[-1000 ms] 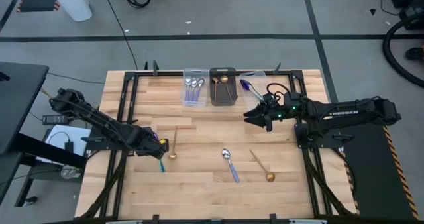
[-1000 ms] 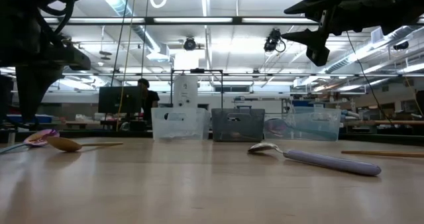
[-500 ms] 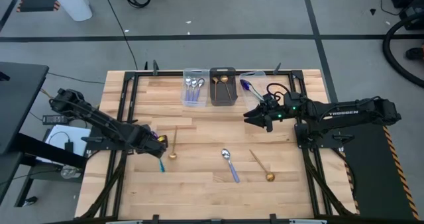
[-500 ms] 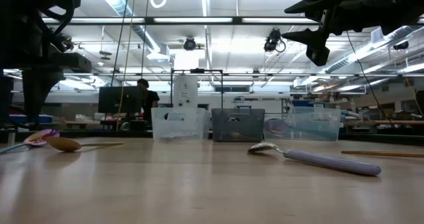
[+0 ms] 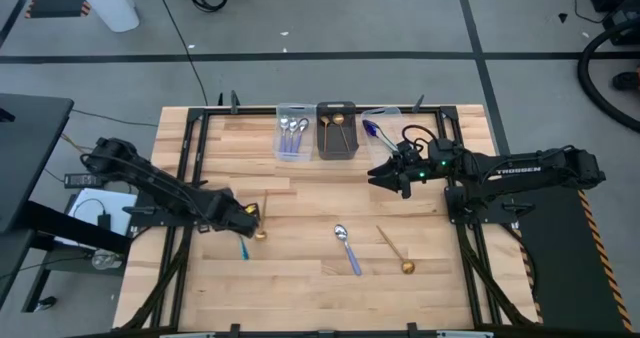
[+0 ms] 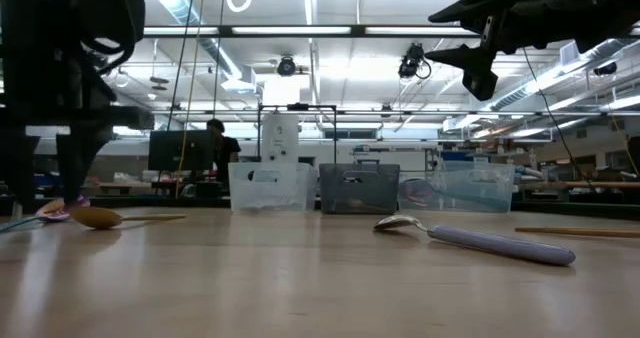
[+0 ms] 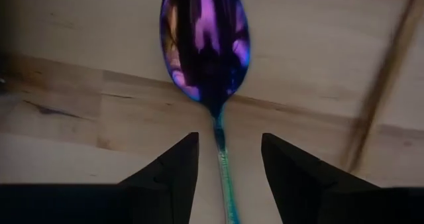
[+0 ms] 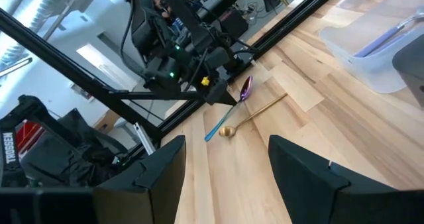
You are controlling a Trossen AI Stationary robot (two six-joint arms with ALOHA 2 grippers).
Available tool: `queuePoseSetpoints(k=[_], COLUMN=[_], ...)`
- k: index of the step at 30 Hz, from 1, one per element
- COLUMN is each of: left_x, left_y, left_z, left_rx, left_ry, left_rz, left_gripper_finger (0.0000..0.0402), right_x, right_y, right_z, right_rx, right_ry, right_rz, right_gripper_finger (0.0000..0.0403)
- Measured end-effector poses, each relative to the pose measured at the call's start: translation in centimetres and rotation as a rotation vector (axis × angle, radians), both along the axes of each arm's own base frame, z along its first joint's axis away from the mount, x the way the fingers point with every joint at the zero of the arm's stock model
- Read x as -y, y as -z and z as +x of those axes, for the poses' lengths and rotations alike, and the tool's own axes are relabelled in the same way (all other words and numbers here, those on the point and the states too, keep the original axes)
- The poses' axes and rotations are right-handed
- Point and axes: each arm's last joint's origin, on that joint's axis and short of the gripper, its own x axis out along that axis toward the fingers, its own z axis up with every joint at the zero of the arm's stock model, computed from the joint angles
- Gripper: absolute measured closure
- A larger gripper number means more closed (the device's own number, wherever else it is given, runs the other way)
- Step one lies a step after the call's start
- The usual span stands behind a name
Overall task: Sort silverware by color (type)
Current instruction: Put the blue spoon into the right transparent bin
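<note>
Left gripper (image 7: 225, 164) poised low over the rainbow spoon (image 7: 207, 42) at the left of the table (image 5: 300, 278). In the left wrist view the spoon's slim handle runs straight between the two dark fingers (image 7: 169, 171), which stand apart on either side of it without touching, and the iridescent bowl lies just ahead of the tips. The jaws are part open and hold nothing. The coming grasp turns on this alignment: the handle's long axis lies along the gripper's line of sight and crosswise to the closing direction, so closing would likely pinch the neck just behind the bowl.

In the high view the spoon lies at the left gripper (image 5: 245, 216), its blue handle (image 5: 243, 248) trailing toward the near edge, with a gold spoon (image 5: 262, 221) just to its right. The right gripper (image 5: 385, 176) hovers well apart at the far right, near the clear bin (image 5: 375, 128), jaws open and empty; the left arm is plainly the nearer one. A silver spoon (image 5: 347, 248) and a second gold spoon (image 5: 394, 251) lie in the near middle, unsorted. The far bins (image 5: 300, 130) already hold some pieces.

Compared with a second earlier, the left gripper has shifted slightly right and come down over the spoon; the right arm and all the spoons are unchanged.
</note>
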Motion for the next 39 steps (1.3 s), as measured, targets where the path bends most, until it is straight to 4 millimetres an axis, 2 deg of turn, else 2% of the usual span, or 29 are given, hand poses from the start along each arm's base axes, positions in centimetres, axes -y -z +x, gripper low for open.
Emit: queuePoseSetpoints(k=[6,12,26,34,39], left_x=[0.4,0.6,0.7,0.7,0.8], left_y=[1.2,1.7,1.7,1.7,1.4], left_z=[0.3,0.5,0.7,0.9,1.6], left_rx=[-0.073,-0.091,-0.075,-0.058,0.05], left_ry=[0.006,0.01,0.043,0.066,0.111], left_rz=[-0.039,-0.053,-0.064,-0.061,-0.029], left_gripper_finger=[0.023,0.0235,0.0386,0.0388,0.0388], right_x=[0.0,0.0,0.0,0.0,0.0], right_y=[0.0,0.1,0.1,0.1,0.2], right_z=[0.0,0.0,0.0,0.0,0.0], right_rx=[-0.005,-0.008,-0.011,-0.01,-0.016], right_ry=[-0.002,-0.004,-0.002,-0.005,-0.005], right_rz=[0.012,0.017,-0.002,-0.008,-0.008], right_gripper_finger=[0.0178,0.0178,0.0178,0.0178,0.0178])
